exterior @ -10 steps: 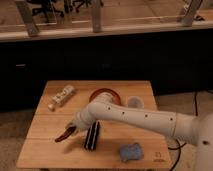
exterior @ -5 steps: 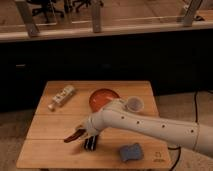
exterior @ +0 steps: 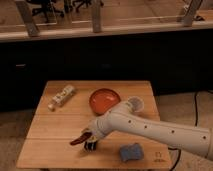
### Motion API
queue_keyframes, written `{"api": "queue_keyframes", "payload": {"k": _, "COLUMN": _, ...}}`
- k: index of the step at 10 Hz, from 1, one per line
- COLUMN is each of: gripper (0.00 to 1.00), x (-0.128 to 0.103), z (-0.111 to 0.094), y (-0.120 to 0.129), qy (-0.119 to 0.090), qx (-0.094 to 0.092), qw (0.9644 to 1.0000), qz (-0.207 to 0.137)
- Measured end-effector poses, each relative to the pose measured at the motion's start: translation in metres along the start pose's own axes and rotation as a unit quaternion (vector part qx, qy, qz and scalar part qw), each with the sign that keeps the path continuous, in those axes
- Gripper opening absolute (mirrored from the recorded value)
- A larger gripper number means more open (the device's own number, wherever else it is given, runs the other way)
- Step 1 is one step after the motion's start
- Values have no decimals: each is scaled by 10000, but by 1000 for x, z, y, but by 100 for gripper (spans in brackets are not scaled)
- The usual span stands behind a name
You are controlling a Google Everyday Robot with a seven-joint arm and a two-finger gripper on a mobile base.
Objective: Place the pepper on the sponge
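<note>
one pepper (exterior: pixel 78 140), one sponge (exterior: pixel 131 151), gripper (exterior: pixel 88 138) between

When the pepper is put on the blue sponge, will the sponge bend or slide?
Probably soft: the sponge is a rounded pad, so it may dent slightly. It looks light and lies loose on the table, so a push could slide it. The gripper, above the table well to its left, holds the pepper in shut jaws.

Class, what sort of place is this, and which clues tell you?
Probably an office or lab, not a home: wheeled office chairs behind a glass partition, and a wooden table as test bench. The gripper, near the table's front, is shut on the pepper.
</note>
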Motion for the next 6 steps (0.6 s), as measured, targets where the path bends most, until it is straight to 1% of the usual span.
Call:
{"api": "queue_keyframes", "payload": {"k": 2, "gripper": 0, "x": 4, "z": -15, "y": 23, "qy": 65, "qx": -134, "qw": 9997, "qz": 187}}
{"api": "queue_keyframes", "payload": {"k": 4, "gripper": 0, "x": 2, "z": -28, "y": 43, "qy": 134, "qx": -243, "qw": 9992, "qz": 288}}
{"api": "queue_keyframes", "payload": {"k": 6, "gripper": 0, "x": 0, "z": -41, "y": 62, "qy": 248, "qx": -310, "qw": 9984, "qz": 410}}
